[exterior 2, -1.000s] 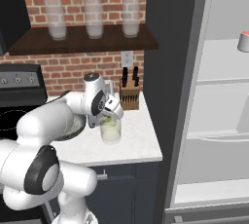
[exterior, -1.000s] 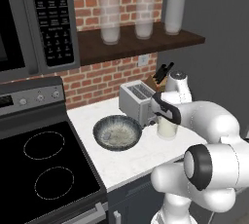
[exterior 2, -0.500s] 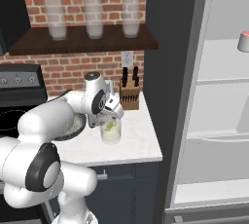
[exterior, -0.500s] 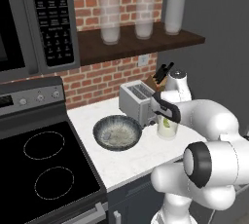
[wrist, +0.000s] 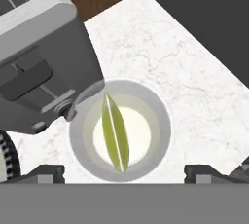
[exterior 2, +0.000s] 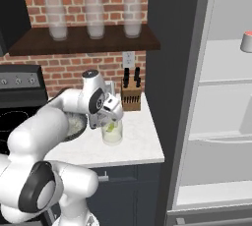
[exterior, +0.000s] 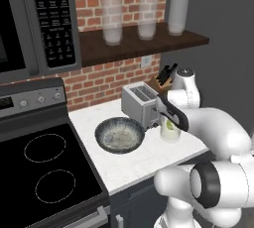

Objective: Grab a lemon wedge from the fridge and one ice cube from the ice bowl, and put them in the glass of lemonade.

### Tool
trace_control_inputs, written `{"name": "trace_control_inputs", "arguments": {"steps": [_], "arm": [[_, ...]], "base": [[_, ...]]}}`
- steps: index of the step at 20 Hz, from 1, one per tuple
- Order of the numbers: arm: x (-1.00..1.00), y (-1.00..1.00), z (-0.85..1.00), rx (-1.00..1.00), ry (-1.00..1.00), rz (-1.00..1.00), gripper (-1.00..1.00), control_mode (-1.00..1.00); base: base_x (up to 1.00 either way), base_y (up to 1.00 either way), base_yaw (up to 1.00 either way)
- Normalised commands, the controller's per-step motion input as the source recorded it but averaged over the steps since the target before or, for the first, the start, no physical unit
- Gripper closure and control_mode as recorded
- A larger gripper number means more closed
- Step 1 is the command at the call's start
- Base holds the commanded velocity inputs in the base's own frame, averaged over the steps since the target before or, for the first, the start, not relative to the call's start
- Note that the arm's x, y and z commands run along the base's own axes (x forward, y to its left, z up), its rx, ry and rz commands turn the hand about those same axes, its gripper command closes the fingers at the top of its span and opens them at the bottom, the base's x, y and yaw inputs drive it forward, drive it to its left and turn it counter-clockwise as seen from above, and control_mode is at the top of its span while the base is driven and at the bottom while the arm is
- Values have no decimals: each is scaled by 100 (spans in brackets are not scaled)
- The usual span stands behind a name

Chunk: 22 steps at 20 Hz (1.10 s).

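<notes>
The glass of lemonade [wrist: 120, 130] stands on the white counter beside the toaster, seen from straight above. The yellow-green lemon wedge [wrist: 115, 133] lies inside it, free of my fingers. My gripper [wrist: 124, 173] hangs open right over the glass, one fingertip [wrist: 46, 172] on each side of the rim. From the base, the gripper [exterior 2: 110, 118] sits just above the glass [exterior 2: 112, 132], and the wedge [exterior 2: 112, 127] shows through it. The ice bowl [exterior: 119, 134] lies left of the glass [exterior: 170, 129]; single ice cubes are too small to tell apart. The fridge [exterior 2: 226, 80] stands open at the right.
A silver toaster [exterior: 141, 104] stands close behind the glass, touching its rim line in the hand view. A knife block [exterior 2: 131, 95] is against the brick wall. A stove [exterior: 44, 167] lies to the left. A red-topped cup [exterior 2: 246, 41] sits on a fridge shelf.
My gripper has gone from shut to open above the glass. The lemon wedge has left my fingers and now lies in the lemonade.
</notes>
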Motion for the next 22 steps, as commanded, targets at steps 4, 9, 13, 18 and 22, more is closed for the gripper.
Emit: {"name": "trace_control_inputs", "arguments": {"steps": [4,9,13,18,22], "arm": [[-80,0,31,0,9,9,-100,-100],[-42,14,23,0,24,21,-100,-100],[-17,40,6,3,4,21,-100,-100],[-1,83,4,9,-1,19,-100,-100],[27,100,9,0,9,17,-100,-100]], "base": [[0,0,0],[0,0,0],[0,0,0],[0,0,0],[0,0,0]]}}
